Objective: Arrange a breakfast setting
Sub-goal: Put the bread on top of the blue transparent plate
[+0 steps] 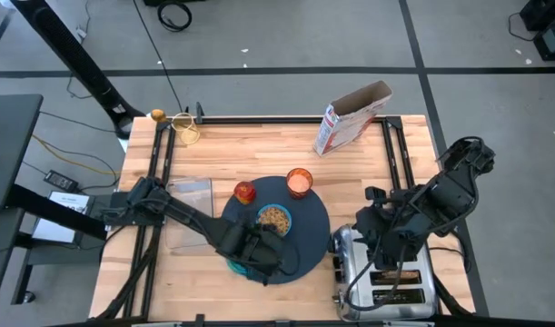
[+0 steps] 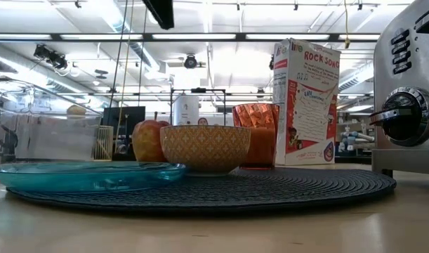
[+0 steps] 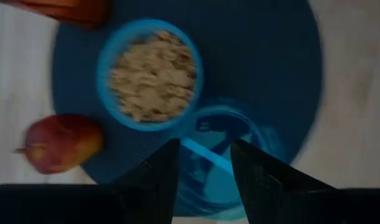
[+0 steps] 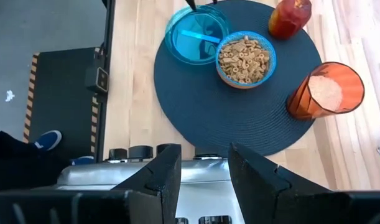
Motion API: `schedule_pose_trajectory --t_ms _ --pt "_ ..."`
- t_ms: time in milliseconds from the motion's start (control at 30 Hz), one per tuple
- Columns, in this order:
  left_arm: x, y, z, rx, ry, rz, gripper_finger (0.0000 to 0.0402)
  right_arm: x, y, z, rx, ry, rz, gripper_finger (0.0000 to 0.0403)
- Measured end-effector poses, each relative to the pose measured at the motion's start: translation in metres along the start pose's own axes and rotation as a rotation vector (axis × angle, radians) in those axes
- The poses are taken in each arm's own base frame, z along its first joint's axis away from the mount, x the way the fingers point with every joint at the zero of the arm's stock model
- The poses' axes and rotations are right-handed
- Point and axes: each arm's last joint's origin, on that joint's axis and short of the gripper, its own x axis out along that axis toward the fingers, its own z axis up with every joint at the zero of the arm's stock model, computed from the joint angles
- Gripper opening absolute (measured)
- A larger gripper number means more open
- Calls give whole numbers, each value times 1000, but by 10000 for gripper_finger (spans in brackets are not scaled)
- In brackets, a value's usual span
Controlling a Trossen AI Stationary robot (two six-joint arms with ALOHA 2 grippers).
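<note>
**Breakfast setting: mat loaded, both claws apart**

The dark-grey round mat (image 1: 306, 227) lies mid-tabletop (image 1: 259, 145). On it sit the blue bowl (image 1: 274, 219) of cereal and the orange cup (image 1: 299, 183); the teal plate (image 4: 197, 26) overlaps its edge, and the red apple (image 1: 245, 192) rests at its rim. The left claw (image 3: 204, 163) hovers over the plate, fingers apart, gripping nothing. The right claw (image 4: 204, 168), also parted and empty, hangs above the chrome toaster (image 1: 386, 277), just beside the mat. A cereal box (image 1: 351, 116) stands well apart; a clear tray (image 1: 188, 204) lies under the left arm.
</note>
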Motion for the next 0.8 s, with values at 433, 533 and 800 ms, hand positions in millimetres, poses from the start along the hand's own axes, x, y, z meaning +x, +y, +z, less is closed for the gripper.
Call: schedule_pose_trajectory --t_ms 433,533,800 --pt "89 -16 -41 -261 172 -99 149 -4 8 -5 -2 -32 -1 140" --pt "105 -10 -48 -292 205 -94 149 -4 8 -5 5 -31 1 140" --pt "132 0 -55 -342 227 -155 149 -3 9 -4 29 -22 23 140"
